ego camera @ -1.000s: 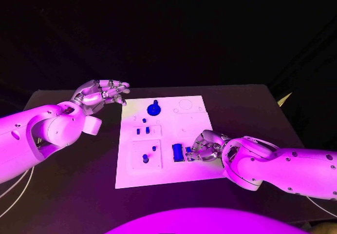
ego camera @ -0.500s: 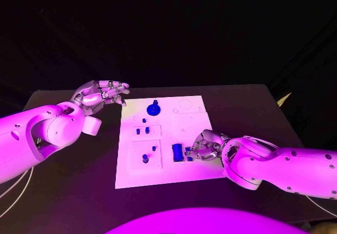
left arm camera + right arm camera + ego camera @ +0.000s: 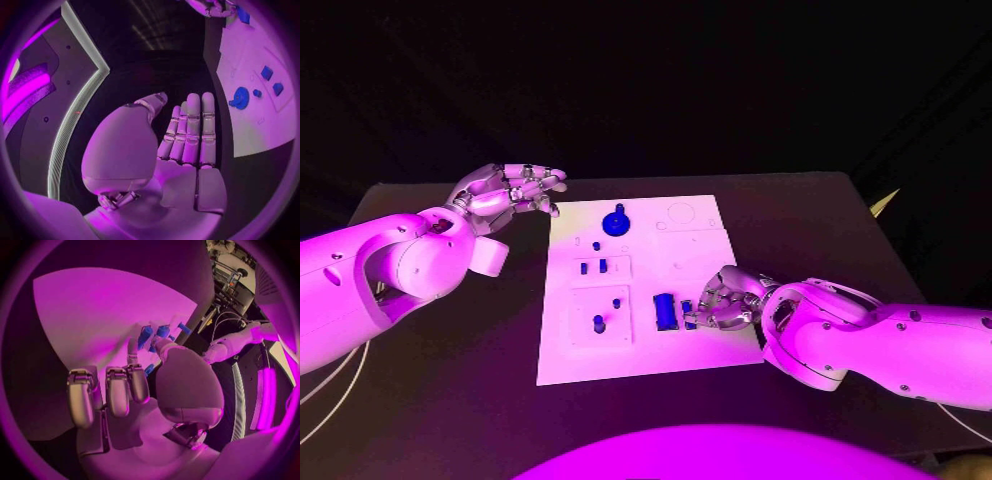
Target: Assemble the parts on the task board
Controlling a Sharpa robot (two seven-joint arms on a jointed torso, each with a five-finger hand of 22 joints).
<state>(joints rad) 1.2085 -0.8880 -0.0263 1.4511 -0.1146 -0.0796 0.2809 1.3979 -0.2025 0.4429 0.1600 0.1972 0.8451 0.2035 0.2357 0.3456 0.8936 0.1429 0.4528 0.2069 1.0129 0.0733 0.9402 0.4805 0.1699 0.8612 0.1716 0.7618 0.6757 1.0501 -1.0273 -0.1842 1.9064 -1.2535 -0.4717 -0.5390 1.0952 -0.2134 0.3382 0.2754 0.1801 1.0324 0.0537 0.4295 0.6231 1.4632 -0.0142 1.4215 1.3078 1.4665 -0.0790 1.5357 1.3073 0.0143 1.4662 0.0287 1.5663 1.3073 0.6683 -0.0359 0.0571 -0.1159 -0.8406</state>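
on the black bench [image 3: 430, 400]: flat white task board [image 3: 697, 350], small blue parts [image 3: 665, 312] on it
right hand [image 3: 718, 303]: above the board near them; fingers' grip unclear
left hand [image 3: 506, 192]: raised off the board's far corner, fingers apart, empty

The board [image 3: 639, 350] lay in the middle of the worktop [image 3: 819, 215], with bare dark surface along its far edge and on both sides. The right hand [image 3: 718, 305] was held above the board's near right part, its fingers near the upright blue block [image 3: 666, 312], closing off that corner. The left hand [image 3: 509, 192] hung off the board's far left corner, fingers loosely curled and holding nothing, leaving the left strip open. The round blue knob [image 3: 617, 222] stood up near the far edge; small blue pegs [image 3: 596, 268] rose mid-board.
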